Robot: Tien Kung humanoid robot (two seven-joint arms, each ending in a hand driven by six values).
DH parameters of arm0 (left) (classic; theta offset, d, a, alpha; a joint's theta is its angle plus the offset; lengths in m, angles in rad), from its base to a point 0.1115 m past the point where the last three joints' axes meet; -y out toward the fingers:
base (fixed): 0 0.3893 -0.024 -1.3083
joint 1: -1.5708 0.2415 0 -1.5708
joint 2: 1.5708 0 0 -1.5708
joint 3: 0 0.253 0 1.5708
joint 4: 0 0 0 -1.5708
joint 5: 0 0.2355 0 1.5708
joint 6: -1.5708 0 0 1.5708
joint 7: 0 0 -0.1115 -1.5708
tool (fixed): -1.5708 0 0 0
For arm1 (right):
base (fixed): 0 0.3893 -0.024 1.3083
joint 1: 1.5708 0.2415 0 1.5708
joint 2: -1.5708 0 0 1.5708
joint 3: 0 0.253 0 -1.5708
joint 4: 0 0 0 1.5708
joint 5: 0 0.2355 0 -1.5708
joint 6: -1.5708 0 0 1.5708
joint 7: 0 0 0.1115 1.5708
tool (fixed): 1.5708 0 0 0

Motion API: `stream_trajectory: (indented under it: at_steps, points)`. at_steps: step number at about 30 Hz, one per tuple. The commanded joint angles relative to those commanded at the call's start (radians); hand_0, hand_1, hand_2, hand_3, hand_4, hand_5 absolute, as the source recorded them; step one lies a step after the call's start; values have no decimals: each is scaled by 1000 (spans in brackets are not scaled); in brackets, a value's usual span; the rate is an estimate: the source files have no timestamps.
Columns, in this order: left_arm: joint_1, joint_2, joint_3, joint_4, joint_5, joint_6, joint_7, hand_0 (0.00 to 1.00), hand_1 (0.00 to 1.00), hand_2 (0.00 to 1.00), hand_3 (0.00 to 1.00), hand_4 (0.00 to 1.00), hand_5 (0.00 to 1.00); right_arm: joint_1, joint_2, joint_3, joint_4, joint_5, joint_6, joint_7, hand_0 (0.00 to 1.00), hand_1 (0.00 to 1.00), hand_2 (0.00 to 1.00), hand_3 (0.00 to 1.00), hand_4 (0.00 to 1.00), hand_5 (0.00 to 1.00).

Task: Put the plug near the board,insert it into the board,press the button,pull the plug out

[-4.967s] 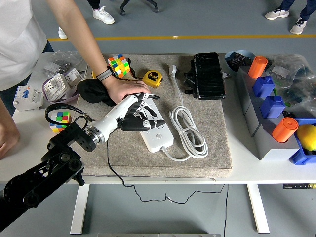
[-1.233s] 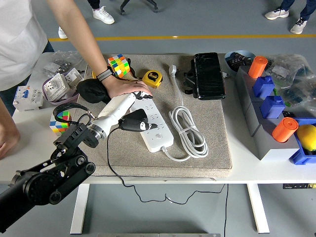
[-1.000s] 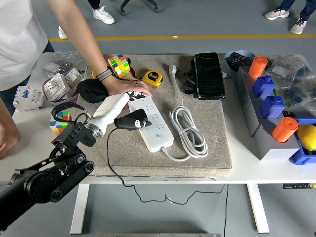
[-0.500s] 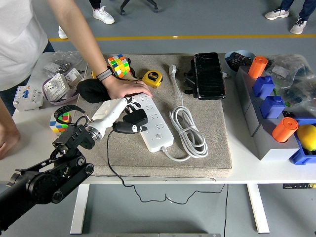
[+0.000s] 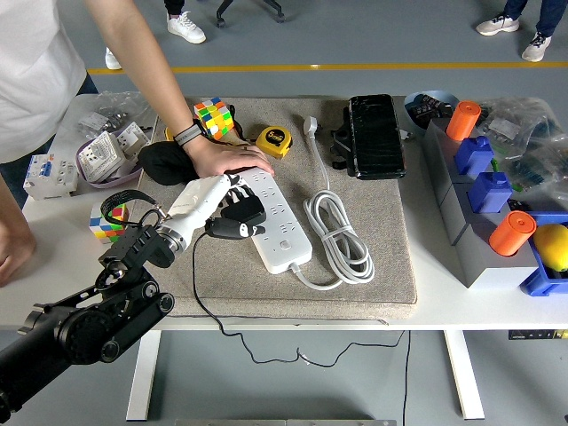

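1. The left robot hand (image 5: 232,206), white-shelled with black fingers, reaches in from the lower left over the grey felt mat (image 5: 390,266) on the white desk (image 5: 53,226).
2. Its fingers are curled around the black plug (image 5: 238,229), a plain dark body, gripping it from the left side.
3. The plug sits at the left edge of the long white power strip (image 5: 275,222), touching or just beside it; whether its prongs are in a socket cannot be told.
4. A thin black cable (image 5: 200,306) runs from the plug down over the mat's near edge and hangs below the desk.
5. The power strip lies diagonally on the mat, with rows of sockets on top and a round button (image 5: 286,245) near its lower end.
6. Its white cord (image 5: 337,232) lies coiled just to the right, ending in a white plug head (image 5: 311,125) near the mat's far edge.
7. A person's hand (image 5: 226,158) rests flat on the strip's far end, holding it down.
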Motion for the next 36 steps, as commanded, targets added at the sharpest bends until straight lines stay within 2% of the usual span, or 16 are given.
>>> stream_trajectory:
  at_steps: [2, 3, 8, 9, 14, 15, 18, 25, 33, 36]
  points:
    - [-3, -1, 2, 5, 4, 3, 0, 367, 473, 538, 561, 878, 272, 0, 0, 1, 1, -2, 0, 0, 595, 645, 574, 491, 775, 484]
    - [-4, -1, 3, 7, 5, 4, 0, 314, 452, 523, 547, 839, 160, 0, 0, 2, 1, -2, 0, 0, 595, 643, 573, 491, 775, 484]
    - [-6, -2, 7, 14, 24, 11, 2, 314, 452, 523, 547, 839, 160, 0, -1, -1, 1, -3, -1, 1, 595, 643, 573, 491, 775, 484]
    - [-6, -2, 8, 14, 26, 12, 1, 270, 419, 470, 555, 787, 41, 0, -1, -2, 2, -3, -1, 1, 595, 643, 573, 490, 774, 482]
    - [-3, 1, 10, 9, 32, 25, -11, 270, 419, 470, 555, 787, 41, -3, -4, -4, 4, -7, -3, 2, 595, 643, 573, 490, 774, 482]
    - [-4, 0, 10, 8, 35, 24, -9, 233, 396, 428, 543, 748, 4, -3, -4, -4, 4, -7, -3, 2, 595, 643, 573, 489, 774, 481]
    - [-2, 2, 11, 8, 43, 33, -16, 233, 396, 428, 543, 748, 4, -4, -4, -5, 4, -7, -3, 3, 595, 643, 573, 489, 774, 481]
    - [8, 6, 15, 11, 26, 71, -63, 222, 390, 407, 538, 721, 2, -9, -6, -10, 3, -5, -5, 5, 594, 643, 571, 488, 772, 481]
    - [21, 23, -7, -22, 13, 89, -98, 218, 377, 392, 540, 716, 2, -8, -7, -17, 5, -6, -5, 6, 595, 643, 569, 488, 770, 476]
    - [31, 30, -38, -42, 13, 95, -109, 218, 377, 392, 540, 716, 2, -6, -8, -19, 5, -7, -5, 6, 595, 643, 569, 488, 770, 476]
